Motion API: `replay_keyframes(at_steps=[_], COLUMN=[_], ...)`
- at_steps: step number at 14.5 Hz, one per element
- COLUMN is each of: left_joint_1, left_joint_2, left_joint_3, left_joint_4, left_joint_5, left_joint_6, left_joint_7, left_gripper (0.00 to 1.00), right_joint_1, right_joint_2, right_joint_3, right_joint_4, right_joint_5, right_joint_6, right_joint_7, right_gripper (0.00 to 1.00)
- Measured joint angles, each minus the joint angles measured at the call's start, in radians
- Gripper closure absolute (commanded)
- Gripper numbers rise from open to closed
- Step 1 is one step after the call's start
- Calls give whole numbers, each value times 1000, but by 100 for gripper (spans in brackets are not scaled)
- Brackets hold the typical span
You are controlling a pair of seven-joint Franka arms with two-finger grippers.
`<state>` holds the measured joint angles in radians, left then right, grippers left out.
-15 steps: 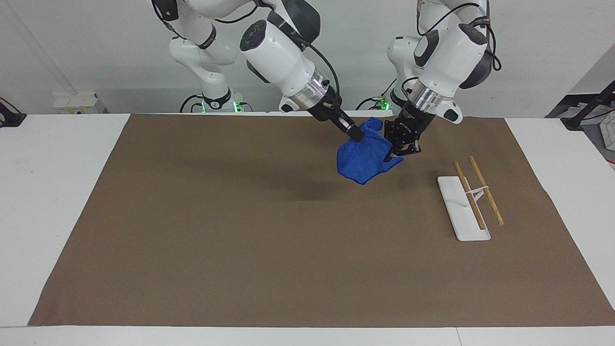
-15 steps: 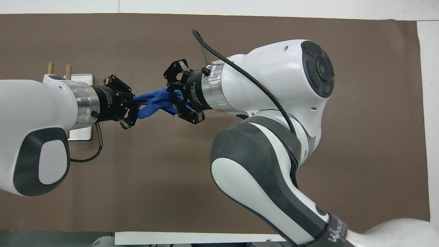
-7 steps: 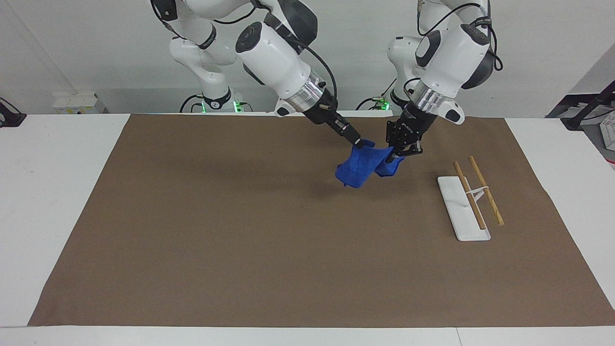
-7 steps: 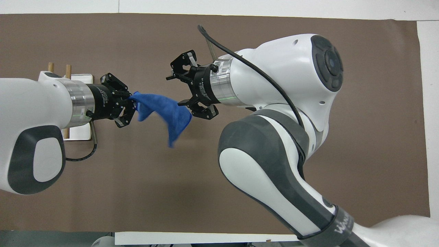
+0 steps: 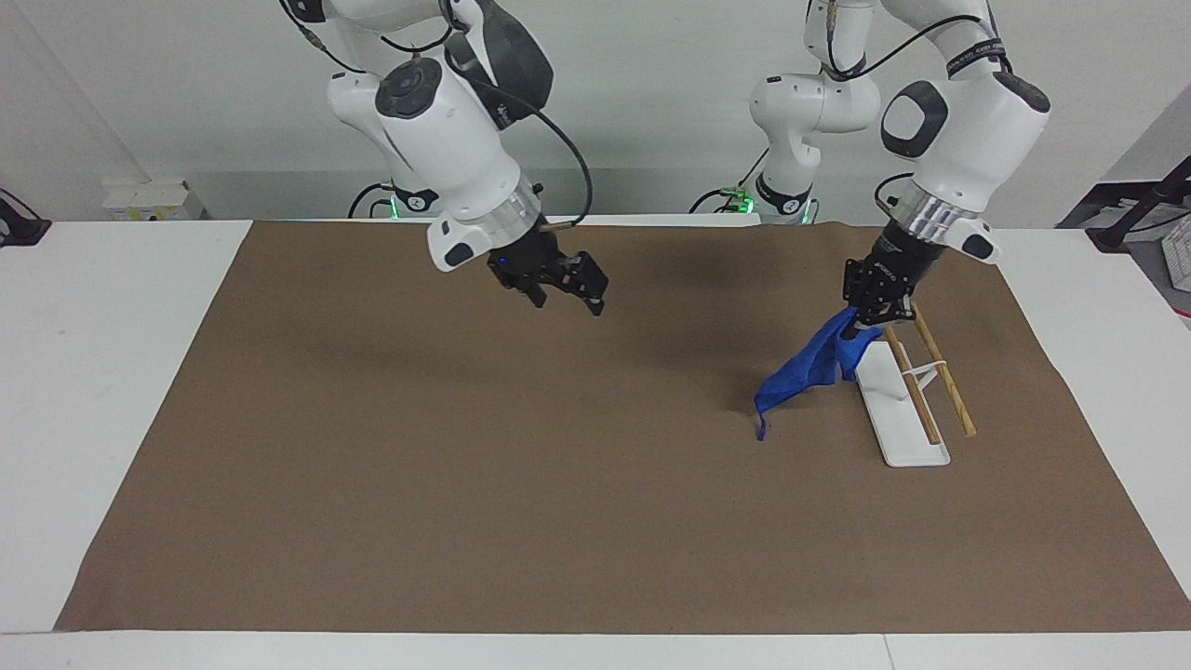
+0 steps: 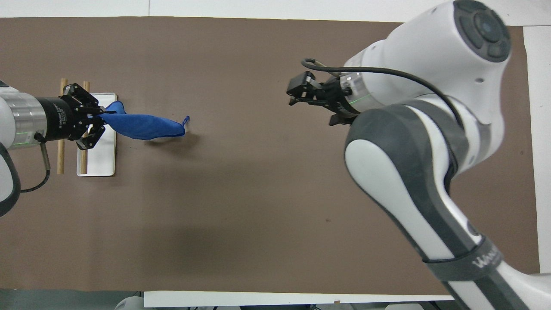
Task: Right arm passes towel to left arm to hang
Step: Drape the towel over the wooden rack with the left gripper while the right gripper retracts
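My left gripper (image 5: 870,312) is shut on one end of the blue towel (image 5: 808,369). It holds it in the air over the middle of the rack. The towel trails down and toward the table's middle, its low corner just above the mat. In the overhead view the left gripper (image 6: 92,120) is over the rack's white base (image 6: 103,159), and the towel (image 6: 142,127) stretches out from it. My right gripper (image 5: 568,284) is open and empty, raised over the mat's middle, well apart from the towel; it also shows in the overhead view (image 6: 299,92).
The rack has a white base (image 5: 907,447) and two wooden rods (image 5: 942,370) on a white bracket, toward the left arm's end of the table. A brown mat (image 5: 465,465) covers the tabletop, with white table edges around it.
The right gripper let go of the towel and drew back toward its own end. The left gripper carried the towel away to over the rack.
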<state>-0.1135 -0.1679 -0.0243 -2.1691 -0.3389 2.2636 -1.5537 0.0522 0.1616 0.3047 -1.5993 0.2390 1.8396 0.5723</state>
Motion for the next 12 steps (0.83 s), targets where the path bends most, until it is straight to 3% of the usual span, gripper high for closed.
replay_keyframes(at_steps=[3,8,12], left_joint_1=[75,163,200], left_joint_2=[0,19,54], left_joint_3=[1,2,3], left_joint_4=[-18,35,85], left_joint_5=[0,0,0], left_joint_6=[3,24,31], left_joint_7=[148,404,634], left_gripper=[100,99,99], right_joint_1=[34,50,51], right_joint_2=[-39,-99,-124], right_joint_3=[-186,-415,-490], right_joint_4=[-3,-3,-3], right_joint_5=[-121,-162,-226], right_joint_6=[-78,-169,-175], right_joint_7=[-196,-483,-647], right_gripper=[0,0,0])
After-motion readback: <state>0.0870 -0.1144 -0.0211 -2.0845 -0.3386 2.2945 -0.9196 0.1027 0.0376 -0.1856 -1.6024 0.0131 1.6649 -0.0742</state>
